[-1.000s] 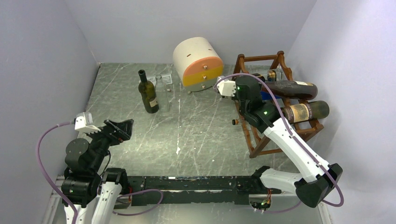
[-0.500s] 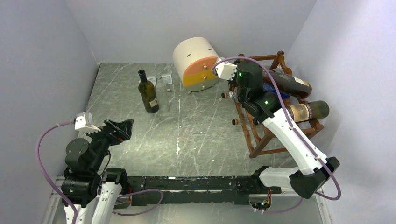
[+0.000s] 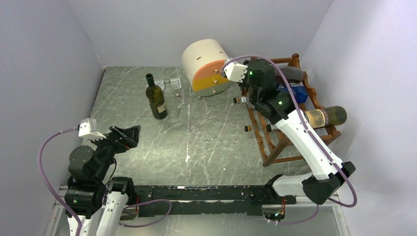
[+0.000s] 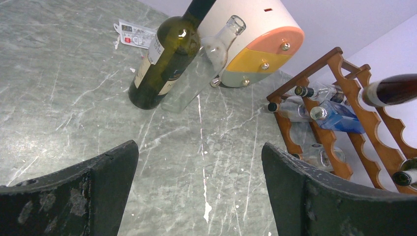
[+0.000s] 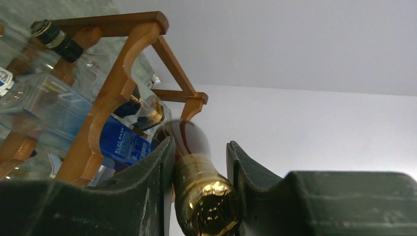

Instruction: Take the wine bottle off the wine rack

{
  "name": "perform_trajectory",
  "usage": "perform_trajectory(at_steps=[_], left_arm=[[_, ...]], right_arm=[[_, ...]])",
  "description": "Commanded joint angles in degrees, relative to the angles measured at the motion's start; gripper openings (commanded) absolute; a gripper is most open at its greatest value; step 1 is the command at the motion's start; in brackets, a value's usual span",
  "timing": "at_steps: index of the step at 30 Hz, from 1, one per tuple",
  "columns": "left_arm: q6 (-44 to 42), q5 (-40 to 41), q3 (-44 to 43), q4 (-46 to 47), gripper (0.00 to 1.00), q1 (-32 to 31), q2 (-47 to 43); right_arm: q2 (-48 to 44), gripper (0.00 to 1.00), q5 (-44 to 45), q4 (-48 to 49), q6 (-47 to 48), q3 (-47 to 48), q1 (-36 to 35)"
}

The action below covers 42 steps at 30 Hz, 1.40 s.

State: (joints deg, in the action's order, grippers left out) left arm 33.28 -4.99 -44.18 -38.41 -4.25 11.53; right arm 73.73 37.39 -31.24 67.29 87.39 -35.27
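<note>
The wine rack [image 3: 275, 147] is a reddish-brown wooden frame at the right; it also shows in the left wrist view [image 4: 344, 123] and the right wrist view [image 5: 113, 83]. My right gripper [image 5: 200, 167] is shut on the gold-foil neck of a dark wine bottle [image 5: 189, 142]. It holds the bottle [image 3: 293, 73] lifted above the rack's top tier, base pointing down and back; the bottle also shows in the left wrist view [image 4: 393, 89]. In the top view the wrist hides the right gripper [image 3: 265, 83]. My left gripper [image 3: 129, 135] is open and empty over the table's left front [image 4: 199, 147].
A labelled dark bottle [image 3: 324, 116], a blue bottle [image 3: 295, 93] and clear bottles [image 4: 300, 110] lie in the rack. A green bottle [image 3: 156, 98] and a clear bottle [image 4: 196, 73] stand at the back left. A cream-and-orange drawer box [image 3: 209, 64] sits next to the rack. Walls are close.
My right gripper has lifted the dark bottle up off the rack's top tier and tilted its base downward and back. The left arm has not moved.
</note>
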Motion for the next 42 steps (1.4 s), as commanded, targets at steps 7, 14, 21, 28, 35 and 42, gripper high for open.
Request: perform_trajectory(at_steps=[7, 14, 21, 28, 35, 42], left_arm=[[-0.5, -1.0, 0.5, 1.7, 0.99, 0.5, 0.3], [-0.7, -1.1, 0.4, 1.6, 0.99, 0.5, 0.2], [-0.6, -1.3, 0.5, 1.8, 0.99, 0.5, 0.2], [-0.7, -1.3, 0.6, 1.9, 0.99, 0.5, 0.6], [-0.7, -1.5, 0.5, 1.9, 0.99, 0.5, 1.3], [-0.7, -1.6, 0.5, 1.9, 0.99, 0.5, 1.5]], right_arm=[[-2.1, 0.00, 1.1, 6.5, 7.8, 4.0, 0.0], [-1.1, 0.00, 0.9, 7.1, 5.9, 4.3, 0.5], [-0.7, 0.00, 1.7, 6.0, 4.9, 8.8, 0.5], [-0.5, 0.00, 1.0, 2.4, 3.7, 12.5, 0.4], [0.0, 0.00, -0.3, 0.9, 3.0, 14.0, 0.4], [0.7, 0.00, 0.7, 0.1, 3.3, 17.2, -1.1]])
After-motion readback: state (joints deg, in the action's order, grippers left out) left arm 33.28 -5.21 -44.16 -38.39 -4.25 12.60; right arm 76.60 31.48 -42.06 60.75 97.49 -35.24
